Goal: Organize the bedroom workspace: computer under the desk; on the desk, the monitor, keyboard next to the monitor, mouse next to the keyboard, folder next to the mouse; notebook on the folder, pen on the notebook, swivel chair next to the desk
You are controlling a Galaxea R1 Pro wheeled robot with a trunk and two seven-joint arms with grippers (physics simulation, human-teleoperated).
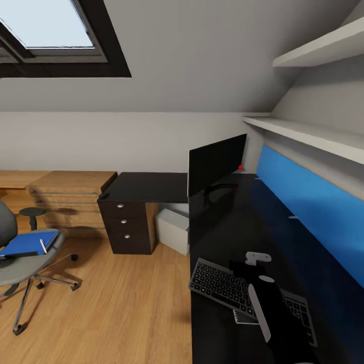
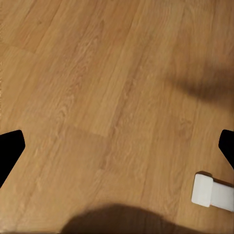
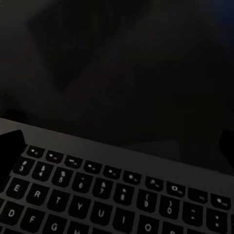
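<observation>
Head view: keyboard (image 1: 237, 290) flat on desk (image 1: 222, 237); slim, stiff, light, probably best pinched at an edge. Right jaws apart, left too.

Black worktop (image 1: 151, 186) with 3 dark drawers (image 1: 126, 221), silver knobs. Dark grey keyboard (image 1: 222, 285), pale key legends. Black monitor (image 1: 216, 162). Bright blue folder (image 1: 28, 243) on grey swivel chair (image 1: 23, 263). White computer (image 1: 173, 230). Light wood-grain floor (image 1: 116, 303).
</observation>
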